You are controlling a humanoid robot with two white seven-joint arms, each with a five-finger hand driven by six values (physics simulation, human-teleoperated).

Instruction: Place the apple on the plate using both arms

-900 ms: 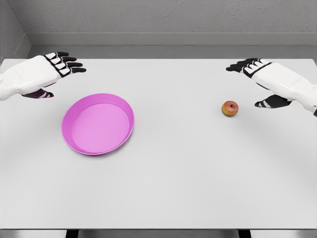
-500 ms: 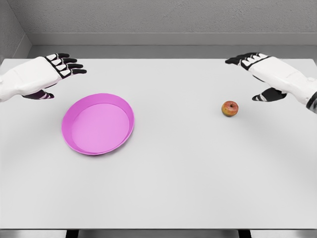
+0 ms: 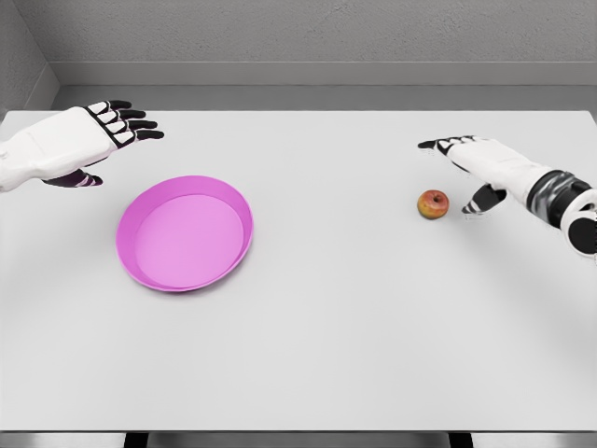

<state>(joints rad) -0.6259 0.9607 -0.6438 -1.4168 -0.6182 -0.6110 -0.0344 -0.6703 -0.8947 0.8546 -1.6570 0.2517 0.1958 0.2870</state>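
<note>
The right hand (image 3: 476, 170) has been lowered and brought in close beside the apple (image 3: 433, 203), its fingers spread, not yet touching.

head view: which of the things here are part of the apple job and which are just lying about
Part of the job:
- apple, on the table, right of centre
- pink plate, nothing on it
- right hand, open, close beside the apple, not touching it
- left hand, open, hovers beyond the plate

Just there:
- white table, which carries everything; nothing else lies on it
</note>
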